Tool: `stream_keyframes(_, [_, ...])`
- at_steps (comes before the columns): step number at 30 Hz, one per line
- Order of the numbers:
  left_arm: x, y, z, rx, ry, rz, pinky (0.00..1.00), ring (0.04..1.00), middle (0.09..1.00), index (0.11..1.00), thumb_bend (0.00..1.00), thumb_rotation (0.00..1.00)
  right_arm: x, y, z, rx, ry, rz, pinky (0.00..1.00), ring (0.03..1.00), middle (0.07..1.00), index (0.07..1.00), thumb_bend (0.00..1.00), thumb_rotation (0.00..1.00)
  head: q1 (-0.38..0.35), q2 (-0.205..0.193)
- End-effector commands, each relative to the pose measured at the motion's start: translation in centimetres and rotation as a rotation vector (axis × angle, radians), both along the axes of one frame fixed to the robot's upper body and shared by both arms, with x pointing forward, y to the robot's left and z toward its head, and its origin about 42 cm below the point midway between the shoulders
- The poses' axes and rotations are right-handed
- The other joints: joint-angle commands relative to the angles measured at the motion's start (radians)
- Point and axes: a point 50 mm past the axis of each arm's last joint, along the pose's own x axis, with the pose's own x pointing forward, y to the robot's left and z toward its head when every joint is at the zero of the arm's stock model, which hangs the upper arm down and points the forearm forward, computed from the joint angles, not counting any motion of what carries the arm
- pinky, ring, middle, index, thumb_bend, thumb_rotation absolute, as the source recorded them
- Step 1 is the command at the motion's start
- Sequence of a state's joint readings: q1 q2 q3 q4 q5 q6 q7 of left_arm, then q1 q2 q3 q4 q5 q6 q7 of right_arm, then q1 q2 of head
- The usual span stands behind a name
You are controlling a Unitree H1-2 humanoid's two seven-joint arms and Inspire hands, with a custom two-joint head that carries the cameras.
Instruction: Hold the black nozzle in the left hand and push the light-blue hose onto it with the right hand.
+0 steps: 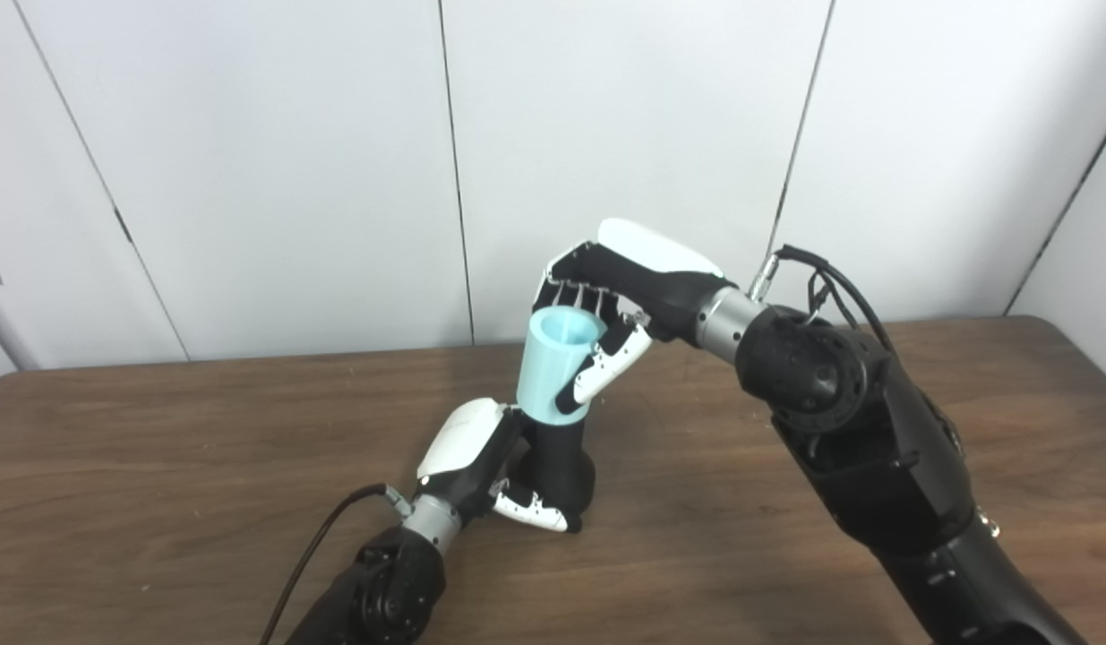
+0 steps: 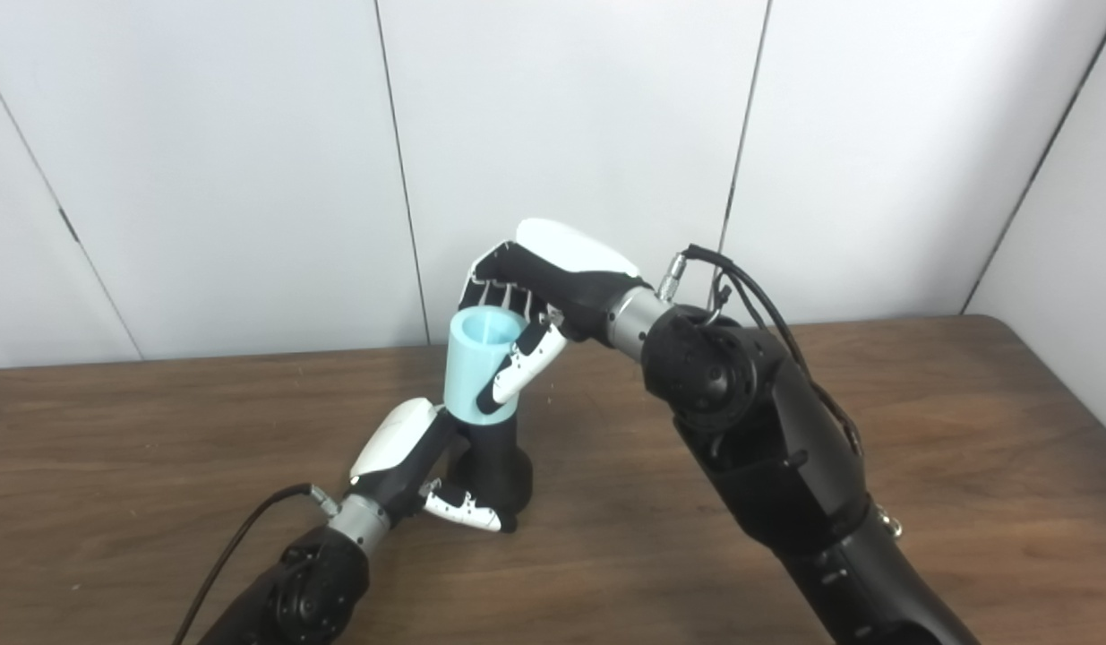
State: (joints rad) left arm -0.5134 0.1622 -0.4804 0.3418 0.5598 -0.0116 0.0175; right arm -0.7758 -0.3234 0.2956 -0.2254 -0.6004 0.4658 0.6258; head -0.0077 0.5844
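Observation:
The black nozzle (image 1: 560, 470) stands upright on the wooden table (image 1: 158, 466), wide at its base. My left hand (image 1: 481, 466) is part open around its lower part, thumb across the front. A light-blue hose piece (image 1: 557, 363), a short open-topped tube, sits over the top of the nozzle, tilted slightly. My right hand (image 1: 620, 300) comes down from above right and is shut on the hose, fingers behind it and thumb in front. The top of the nozzle is hidden inside the hose.
A white panelled wall (image 1: 338, 161) rises just behind the table's far edge. My right forearm (image 1: 875, 448) fills the right side of the table. A black cable (image 1: 311, 555) trails from my left wrist.

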Motion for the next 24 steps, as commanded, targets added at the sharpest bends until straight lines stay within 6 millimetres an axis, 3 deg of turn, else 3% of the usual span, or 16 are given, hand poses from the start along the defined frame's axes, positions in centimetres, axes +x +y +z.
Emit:
stream_keyframes(1, [-1.5,-0.8,-2.7,0.079,0.114,-0.058,0.87,0.588,0.462,0.496,0.52,0.00,0.0,0.4,1.8,0.020,-0.067,0.000,0.34,0.421,0.500,0.501,0.52,0.00,0.002,0.001])
stream_keyframes(11, [-1.9,-0.7,-2.7,0.079,0.119,-0.055,0.87,0.588,0.463,0.496,0.52,0.00,0.5,0.4,0.8,0.005,-0.048,0.005,0.37,0.433,0.498,0.488,0.52,0.00,0.006,0.002])
stream_keyframes(24, [-2.2,-0.3,-2.9,0.087,0.124,-0.047,0.87,0.594,0.474,0.490,0.52,0.00,1.2,-0.8,1.9,-0.055,-0.079,-0.005,0.38,0.441,0.493,0.484,0.52,0.00,-0.004,0.017])
